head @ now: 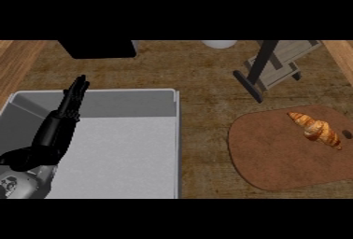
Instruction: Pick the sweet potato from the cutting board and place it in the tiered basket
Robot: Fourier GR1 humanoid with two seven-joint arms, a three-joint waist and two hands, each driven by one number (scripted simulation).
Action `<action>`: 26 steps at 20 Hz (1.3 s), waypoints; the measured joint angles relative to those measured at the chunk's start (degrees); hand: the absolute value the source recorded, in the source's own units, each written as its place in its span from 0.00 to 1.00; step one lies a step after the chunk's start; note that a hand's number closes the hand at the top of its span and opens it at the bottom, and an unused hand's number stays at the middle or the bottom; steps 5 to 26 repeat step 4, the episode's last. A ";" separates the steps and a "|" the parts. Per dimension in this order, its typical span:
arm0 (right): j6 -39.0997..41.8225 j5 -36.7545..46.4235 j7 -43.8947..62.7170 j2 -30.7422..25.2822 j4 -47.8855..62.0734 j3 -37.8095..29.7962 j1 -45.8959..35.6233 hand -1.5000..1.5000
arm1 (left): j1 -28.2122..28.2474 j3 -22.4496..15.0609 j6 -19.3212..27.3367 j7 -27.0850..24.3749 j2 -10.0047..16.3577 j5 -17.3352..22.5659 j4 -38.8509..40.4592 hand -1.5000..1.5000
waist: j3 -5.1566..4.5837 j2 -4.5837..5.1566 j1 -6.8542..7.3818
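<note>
counter (200, 70) is running wooden across the whole view, carrying everything else. grey sink basin (117, 149) is taking up the lower left, sunk into the counter with its rim showing along the top and right side.

brown cutting board (283, 158) is lying flat at the right, just beside the sink but apart from it. tiered basket (276, 65) is standing behind the board toward the far edge, dark frame and pale wooden tray showing; no food is showing in the part of it that can be seen.

left hand (72, 100) is hovering over the sink's far left corner, fingers held straight and together, gripping nothing; it looks parked out of the way rather than working. right hand is not showing anywhere.

on the board's far right part an orange-brown, ridged item (317, 130) is lying diagonally. it is looking more like a croissant than a sweet potato, yet it is the only food on the board, so it is likely the task's thing, sitting close to the right side and to the basket.
</note>
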 measured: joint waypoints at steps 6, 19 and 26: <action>2.62 -1.25 0.22 -1.99 -4.19 -1.06 1.06 0.00 | 2.01 0.86 0.32 -0.81 1.19 0.10 -0.92 0.50 | -0.25 -0.20 -1.92; 2.62 -1.25 0.22 -1.99 -4.19 -1.06 1.06 0.00 | 2.01 0.86 0.32 -0.81 1.19 0.10 -0.92 0.50 | -0.25 -0.20 -1.92; 2.62 -1.25 0.22 -1.99 -4.19 -1.06 1.06 0.00 | 2.01 0.86 0.32 -0.81 1.19 0.10 -0.92 0.50 | -0.25 -0.20 -1.92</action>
